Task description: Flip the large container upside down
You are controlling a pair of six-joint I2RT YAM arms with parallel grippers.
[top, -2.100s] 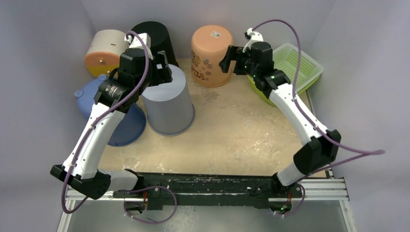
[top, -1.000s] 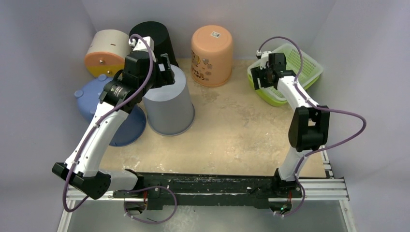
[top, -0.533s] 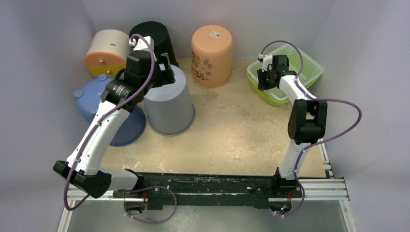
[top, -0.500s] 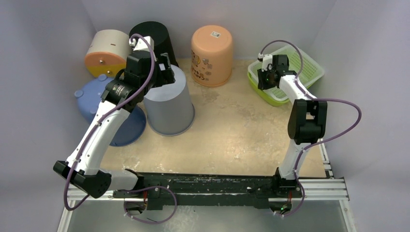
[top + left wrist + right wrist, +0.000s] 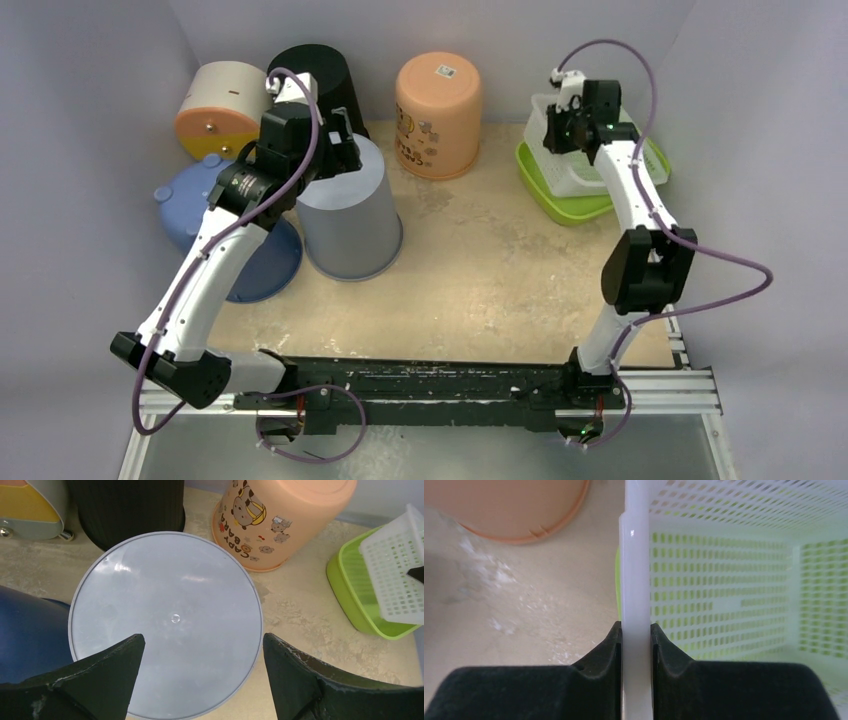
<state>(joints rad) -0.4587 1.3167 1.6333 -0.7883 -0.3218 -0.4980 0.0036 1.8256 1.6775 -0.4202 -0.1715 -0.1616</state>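
Right jaws first: they are clamped hard on the rim wall of the white basket (image 5: 724,580), one finger outside and one inside the mesh, nothing slipping in the wrist view. From above, that basket (image 5: 575,170) hangs in the grip over the green tray (image 5: 570,208) at the far right of the tabletop (image 5: 480,270). The left wrist view shows it (image 5: 395,575) tilted and apparently lifted off the tray (image 5: 350,600). Its open side looks to face upward, so by my reading the flip itself is not yet done.

Over to the left jaws: spread wide, holding nothing, hovering just above the round flat base of the grey tub (image 5: 170,620). That tub (image 5: 350,220) stands mouth down already, and so does the orange bucket (image 5: 437,110) behind it. That is why I take the basket to be the container in play, though the task line does not settle it.

So the step in hand is the carry-and-turn. What the next move calls for, as I judge it, is a wrist roll that brings the open side down, with enough height that the far rim clears the green tray. Then comes a lowering onto bare tabletop between tray and orange bucket, and only then a release. The grip sits on one edge, so the basket may swing as it turns.
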